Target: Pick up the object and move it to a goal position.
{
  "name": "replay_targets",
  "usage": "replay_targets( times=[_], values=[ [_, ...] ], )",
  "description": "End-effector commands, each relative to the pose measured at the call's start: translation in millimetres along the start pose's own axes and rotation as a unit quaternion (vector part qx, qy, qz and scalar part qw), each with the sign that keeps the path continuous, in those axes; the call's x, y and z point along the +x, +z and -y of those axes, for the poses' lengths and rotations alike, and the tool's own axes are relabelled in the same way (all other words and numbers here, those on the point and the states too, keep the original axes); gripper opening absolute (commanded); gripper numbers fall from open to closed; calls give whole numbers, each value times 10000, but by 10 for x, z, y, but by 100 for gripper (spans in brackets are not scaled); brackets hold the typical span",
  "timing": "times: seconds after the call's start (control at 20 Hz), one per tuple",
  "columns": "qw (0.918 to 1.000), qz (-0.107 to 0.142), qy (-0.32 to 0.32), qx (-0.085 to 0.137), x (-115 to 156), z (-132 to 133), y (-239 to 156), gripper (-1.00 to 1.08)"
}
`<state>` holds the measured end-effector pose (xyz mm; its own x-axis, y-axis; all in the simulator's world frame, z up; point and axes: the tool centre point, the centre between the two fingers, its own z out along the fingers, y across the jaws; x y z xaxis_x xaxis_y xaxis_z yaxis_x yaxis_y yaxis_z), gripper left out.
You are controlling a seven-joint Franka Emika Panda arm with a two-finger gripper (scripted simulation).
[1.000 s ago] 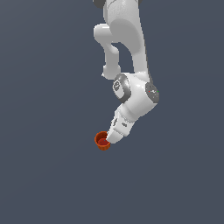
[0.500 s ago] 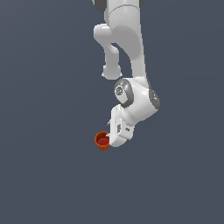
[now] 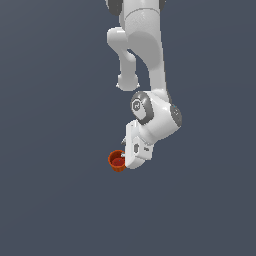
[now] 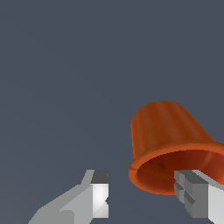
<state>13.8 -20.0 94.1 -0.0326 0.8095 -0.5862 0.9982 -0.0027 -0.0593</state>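
The object (image 3: 116,161) is a small orange-red ribbed cup with a darker red inside. In the exterior view it sits just off the left side of the white hand. In the wrist view the object (image 4: 168,135) lies tipped, its mouth turned toward the camera. My gripper (image 4: 142,180) is open. One finger (image 4: 194,192) stands in front of the cup's mouth, and the other finger (image 4: 98,192) stays outside the rim with a small gap. In the exterior view the gripper (image 3: 125,157) is mostly hidden behind the hand and the cup.
A plain dark grey-blue surface fills both views. The white arm (image 3: 145,60) comes down from the top of the exterior view, and its elbow joint (image 3: 155,117) hangs above the hand.
The wrist has moved down and slightly right in the exterior view and the hand has turned more upright over the cup. The cup has stayed in the same spot.
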Motion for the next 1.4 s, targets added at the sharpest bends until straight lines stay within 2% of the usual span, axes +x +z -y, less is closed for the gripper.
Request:
replay_targets(
  times=[0.0,0.35,0.4,1.0,1.35],
  values=[
    [10000,4,-6,4,-2,2,63,28],
    [10000,11,-31,3,-3,8,285,28],
    [10000,11,-31,3,-3,8,285,-100],
    [10000,15,-21,7,-14,13,277,-100],
    [10000,19,-24,5,62,126,29,-100]
  ],
)
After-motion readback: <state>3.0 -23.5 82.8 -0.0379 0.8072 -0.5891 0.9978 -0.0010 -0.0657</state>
